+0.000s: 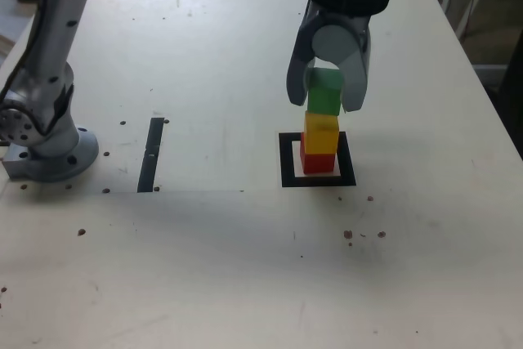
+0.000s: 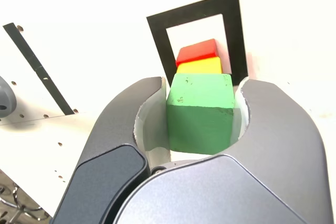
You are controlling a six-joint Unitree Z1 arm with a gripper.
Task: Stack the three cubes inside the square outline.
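Gripper point(image 1: 327, 102) clamps the green cube point(image 1: 324, 91) — just above yellow cube point(image 1: 321, 133), red cube point(image 1: 318, 162).

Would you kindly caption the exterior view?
Tool holds green cube atop yellow and red inside outline.

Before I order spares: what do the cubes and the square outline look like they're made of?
Green cube: probably painted wood or dense plastic; matte, with small scuffs and crisp edges. Yellow cube and red cube: same matte, solid-colour look, likely the same material. Square outline: flat black tape, it seems, stuck flush on the pale table, slightly glossy.
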